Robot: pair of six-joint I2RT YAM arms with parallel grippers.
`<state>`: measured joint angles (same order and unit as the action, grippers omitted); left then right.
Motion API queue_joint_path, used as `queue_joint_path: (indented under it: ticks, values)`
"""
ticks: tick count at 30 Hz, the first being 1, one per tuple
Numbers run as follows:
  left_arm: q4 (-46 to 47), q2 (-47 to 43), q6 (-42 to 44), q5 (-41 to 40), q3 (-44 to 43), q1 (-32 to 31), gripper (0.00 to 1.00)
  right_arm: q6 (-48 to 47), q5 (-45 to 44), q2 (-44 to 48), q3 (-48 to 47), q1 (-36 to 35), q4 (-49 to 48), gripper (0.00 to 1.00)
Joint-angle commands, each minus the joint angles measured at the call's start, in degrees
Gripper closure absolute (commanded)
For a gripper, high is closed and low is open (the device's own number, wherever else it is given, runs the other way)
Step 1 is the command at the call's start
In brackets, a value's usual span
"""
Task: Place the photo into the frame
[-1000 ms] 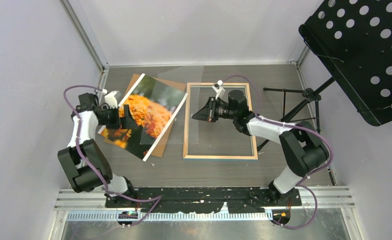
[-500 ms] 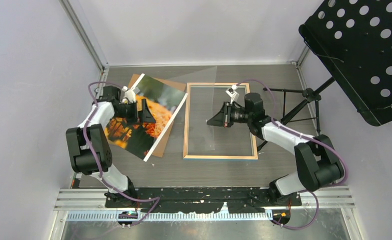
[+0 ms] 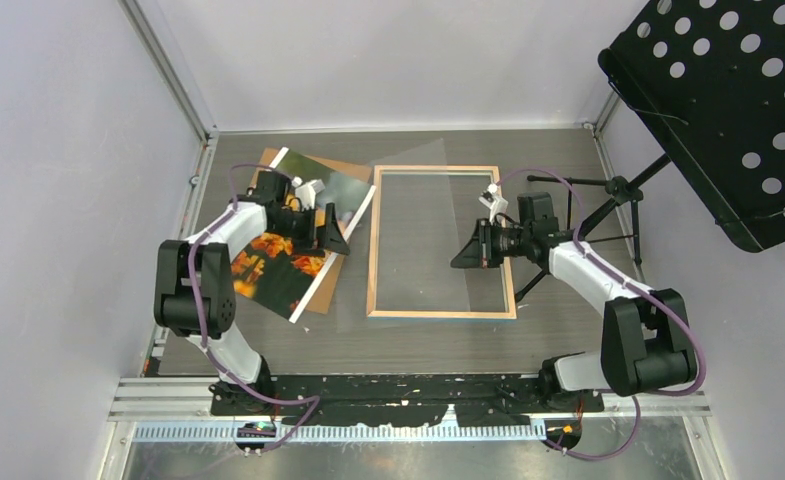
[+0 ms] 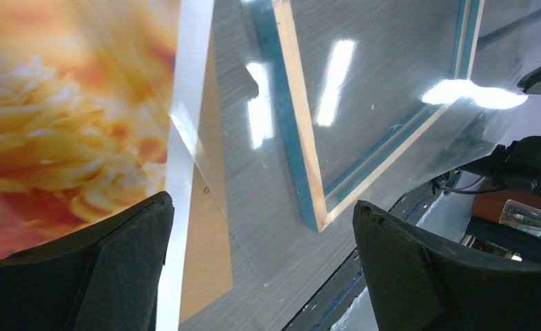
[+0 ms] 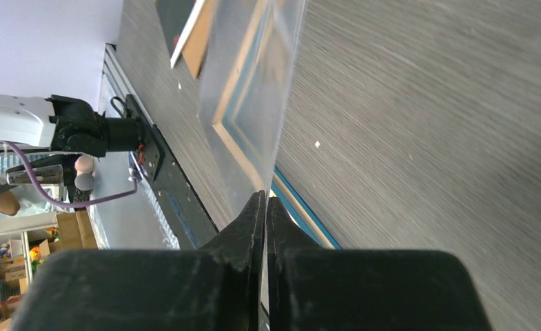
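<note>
The photo [image 3: 266, 272], a thin glossy print judged light, limp and easily creased, lies left on the table [image 3: 418, 345] atop a brown backing board [image 3: 348, 168], beside the frame [image 3: 372, 250]. It is best taken by its white right edge. The left fingers [image 4: 116, 276], spread wide, stand over that edge. The right fingers [image 5: 185, 289] pinch a clear pane [image 5: 253, 89] above the frame.
</note>
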<state>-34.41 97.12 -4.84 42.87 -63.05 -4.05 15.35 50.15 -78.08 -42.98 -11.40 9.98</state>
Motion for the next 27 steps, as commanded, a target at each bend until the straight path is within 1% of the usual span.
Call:
queue_joint_path:
  ticks: [1, 6, 10, 19, 23, 27]
  values:
    - [4.9, 1.1, -5.1, -0.6, 0.6, -2.8, 0.00, -11.2, -0.2, 3.1, -3.5, 2.3, 11.2, 0.94]
    - [7.0, 2.4, -9.1, -2.9, 0.7, -5.5, 0.00, -14.7, -1.5, 3.9, -5.0, 4.5, 16.9, 0.94]
    - [7.9, 2.6, -10.7, -4.0, 1.4, -7.1, 0.00, -16.6, -2.9, 4.3, -5.9, 6.6, 20.0, 0.94]
    - [11.2, 2.9, -12.8, -2.1, 2.6, -11.4, 0.00, -16.9, -5.1, 5.2, -5.9, 9.0, 21.2, 0.94]
    - [12.6, 3.4, -13.1, -2.3, 2.7, -11.9, 0.00, -16.9, -5.0, 5.2, -5.4, 9.7, 21.2, 0.94]
    - [15.7, 5.1, -14.0, -0.9, 3.3, -11.9, 0.02, -16.6, -4.8, 5.2, -4.8, 10.0, 20.5, 0.94]
